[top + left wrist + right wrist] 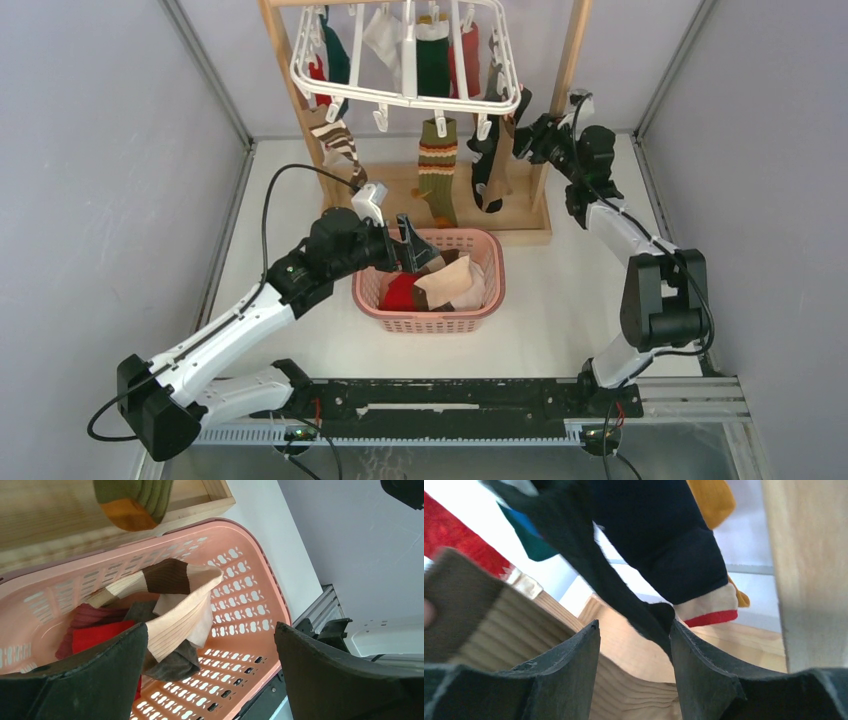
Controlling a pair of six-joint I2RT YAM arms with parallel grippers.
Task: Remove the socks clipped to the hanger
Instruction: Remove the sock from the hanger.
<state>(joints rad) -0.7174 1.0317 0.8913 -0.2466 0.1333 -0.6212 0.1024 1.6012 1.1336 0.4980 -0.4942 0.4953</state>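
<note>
The white hanger (pixel 405 95) hangs from the wooden rack at the back. Several socks are clipped to it, among them a brown-striped one (pixel 338 140), a green-and-orange striped one (pixel 437 165) and a black one (pixel 487 165). My left gripper (pixel 418 255) is open and empty over the pink basket (pixel 480 310); the left wrist view (pixel 210 630) shows a beige-and-brown sock (pixel 175 600) and a red sock (pixel 97 635) lying in it. My right gripper (pixel 522 135) is open beside the hanging black sock. In the right wrist view (pixel 634 627) that sock (pixel 624 595) hangs between my fingers and touches the right one.
The wooden rack has two posts and a flat base (pixel 520 215) just behind the basket. A navy sock with a beige-and-red toe (pixel 664 545) hangs close to my right gripper. Grey walls enclose the table on both sides. A black rail (pixel 450 400) runs along the near edge.
</note>
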